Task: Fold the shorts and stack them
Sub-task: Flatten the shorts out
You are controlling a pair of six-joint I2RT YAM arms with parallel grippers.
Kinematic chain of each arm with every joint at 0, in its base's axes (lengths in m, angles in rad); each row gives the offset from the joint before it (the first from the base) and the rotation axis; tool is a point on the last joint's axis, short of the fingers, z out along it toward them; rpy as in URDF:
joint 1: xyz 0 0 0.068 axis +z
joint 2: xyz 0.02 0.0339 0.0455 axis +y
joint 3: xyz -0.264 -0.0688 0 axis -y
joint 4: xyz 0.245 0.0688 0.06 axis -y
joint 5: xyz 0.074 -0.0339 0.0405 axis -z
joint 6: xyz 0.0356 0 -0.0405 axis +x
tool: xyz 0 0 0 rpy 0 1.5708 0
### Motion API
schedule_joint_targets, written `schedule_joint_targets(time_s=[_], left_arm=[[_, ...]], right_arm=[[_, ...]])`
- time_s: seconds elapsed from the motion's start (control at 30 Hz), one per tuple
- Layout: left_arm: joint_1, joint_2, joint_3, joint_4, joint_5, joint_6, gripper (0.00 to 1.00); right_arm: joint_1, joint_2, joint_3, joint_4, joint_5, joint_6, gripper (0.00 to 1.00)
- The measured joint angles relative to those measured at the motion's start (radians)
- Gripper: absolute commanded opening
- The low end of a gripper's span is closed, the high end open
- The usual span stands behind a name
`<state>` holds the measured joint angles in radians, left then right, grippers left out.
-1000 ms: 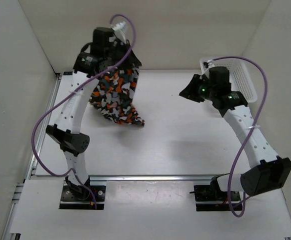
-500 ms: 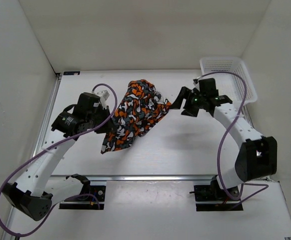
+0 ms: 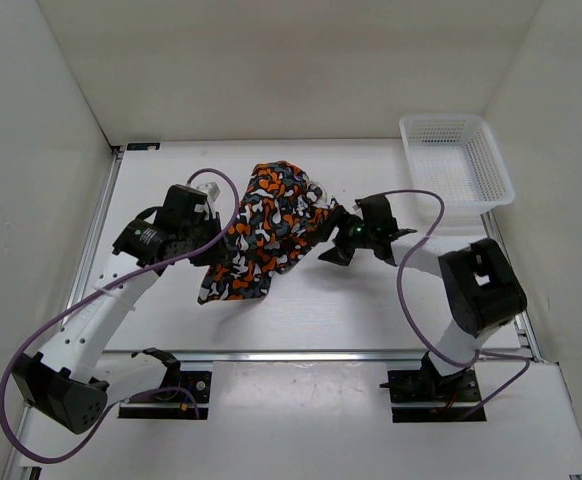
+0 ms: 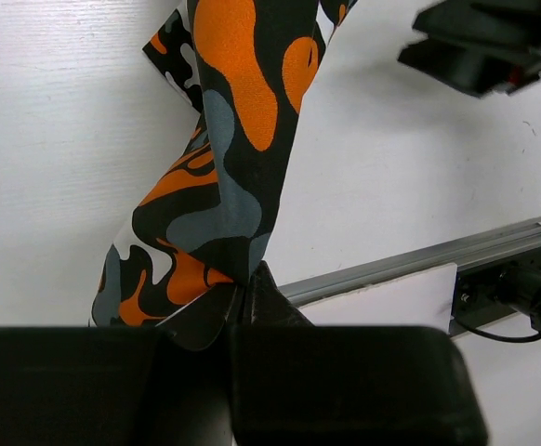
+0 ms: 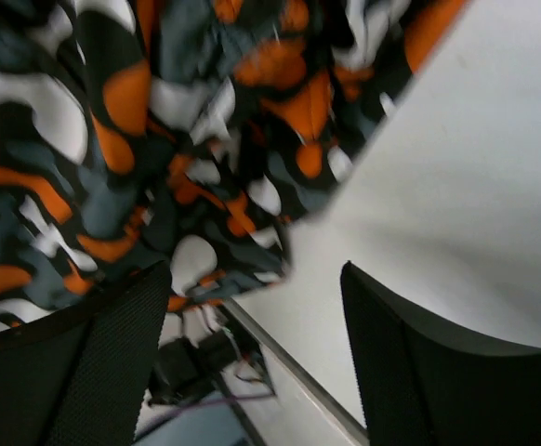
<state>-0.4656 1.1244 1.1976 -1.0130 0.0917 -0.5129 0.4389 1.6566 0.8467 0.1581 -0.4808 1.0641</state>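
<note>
Presently: spreading step. Shorts [image 3: 269, 225] hang pinched in left gripper [image 4: 243, 290]; right gripper [image 3: 329, 238], jaws wide, should catch their right edge.

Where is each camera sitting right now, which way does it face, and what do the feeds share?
Top external: above and behind the bases, looking down on the table; both arms show, left gripper shut on the shorts, right gripper open.
Left wrist: looks past its own fingers, pinching the shorts, toward the table.
Right wrist: looks between its open fingers at the shorts' edge.
Shared: all three show the shorts; top and left wrist both show the right gripper.
</note>
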Motion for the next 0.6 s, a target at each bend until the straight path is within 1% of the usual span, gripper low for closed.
schedule_joint_targets(time_s=[0.1,0.13,0.4,0.6], left_arm=[[0.0,0.0,0.0,-0.001,0.0,0.002,0.11],[0.0,0.0,0.0,-0.002,0.0,0.003,0.11],[0.0,0.008,0.015,-0.008,0.0,0.008,0.11],[0.0,0.017,0.015,-0.011,0.0,0.011,0.11]], right_arm=[[-0.001,0.093,0.0,0.168,-0.001,0.092,0.7],[-0.001,0.119,0.0,0.209,0.0,0.116,0.66],[-0.005,0.23,0.039,0.374,0.011,0.228,0.65],[-0.013,0.29,0.099,0.422,0.019,0.261,0.62]])
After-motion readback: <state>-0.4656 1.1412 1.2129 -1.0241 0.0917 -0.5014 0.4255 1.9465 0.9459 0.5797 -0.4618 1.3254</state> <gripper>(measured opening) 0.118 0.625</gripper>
